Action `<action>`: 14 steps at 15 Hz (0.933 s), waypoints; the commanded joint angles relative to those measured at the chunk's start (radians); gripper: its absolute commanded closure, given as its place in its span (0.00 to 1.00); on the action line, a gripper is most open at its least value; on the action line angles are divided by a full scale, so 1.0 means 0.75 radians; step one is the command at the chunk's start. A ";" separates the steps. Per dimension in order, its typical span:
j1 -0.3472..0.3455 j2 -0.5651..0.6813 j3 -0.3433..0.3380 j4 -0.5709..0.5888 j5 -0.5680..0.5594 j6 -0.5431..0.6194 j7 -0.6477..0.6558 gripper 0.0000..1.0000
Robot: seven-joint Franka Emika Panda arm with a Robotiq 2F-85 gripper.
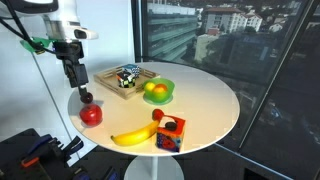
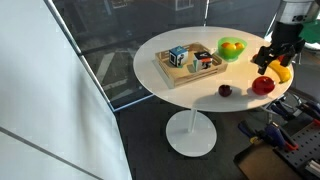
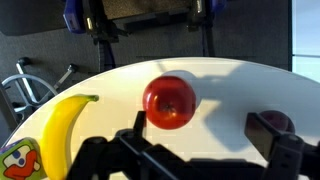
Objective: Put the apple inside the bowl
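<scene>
The claw (image 3: 190,152) hangs wide open and empty over the apple (image 3: 169,102), which sits on the white tabletop (image 3: 220,80) between a banana (image 3: 60,130) and a maroon ball (image 3: 272,122). The green bowl (image 1: 161,101), holding yellow-orange fruit, stands well apart.

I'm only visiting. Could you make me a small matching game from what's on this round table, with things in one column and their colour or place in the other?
Things:
1. apple
2. banana
3. bowl
4. tray

Descriptions:
A. green, holds yellow-orange fruit
B. wooden, holds cubes
C. yellow, lies beside the colourful box
D. red, on the bare table near the dark ball

Pairs: 1-D, 2-C, 3-A, 4-B
</scene>
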 commanded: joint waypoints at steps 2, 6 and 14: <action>-0.034 0.064 -0.040 0.001 -0.034 0.061 0.017 0.00; -0.054 0.119 -0.062 0.001 -0.045 0.078 0.015 0.00; -0.051 0.220 -0.064 0.001 -0.124 0.229 0.017 0.00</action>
